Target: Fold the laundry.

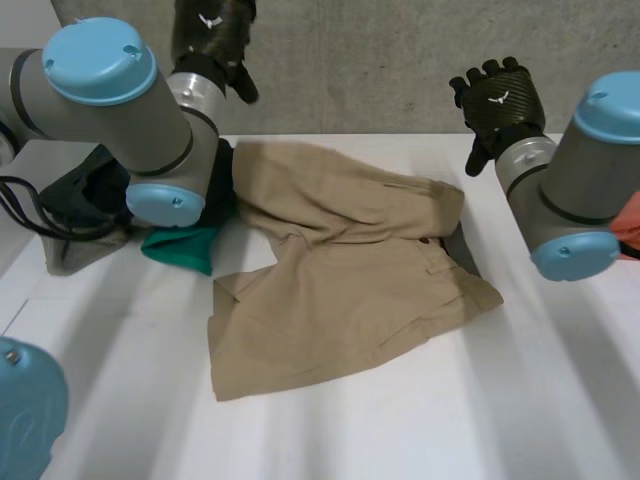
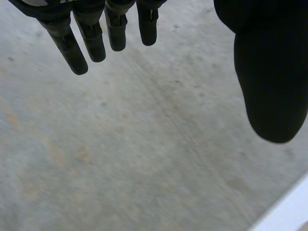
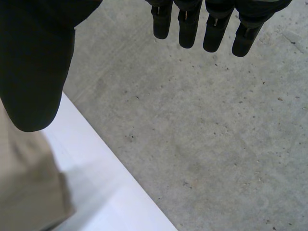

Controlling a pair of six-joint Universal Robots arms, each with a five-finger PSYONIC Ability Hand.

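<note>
A pair of tan shorts (image 1: 340,270) lies rumpled and partly folded in the middle of the white table (image 1: 400,420). My left hand (image 1: 210,35) is raised over the table's far edge, behind the shorts, open and empty. In its wrist view the left hand (image 2: 272,72) has straight fingers (image 2: 67,43) spread over bare concrete. My right hand (image 1: 497,100) hangs at the far right, above and beyond the shorts' right end, also open and empty. Its wrist view shows the right hand (image 3: 33,72) with fingers (image 3: 187,29) straight, and a corner of the shorts (image 3: 24,192) beside the thumb.
A heap of other laundry sits at the table's left: a green cloth (image 1: 180,248), dark garments (image 1: 90,195) and a grey piece (image 1: 80,250). Something orange (image 1: 630,225) shows at the right edge. A concrete wall (image 1: 380,60) runs behind the table.
</note>
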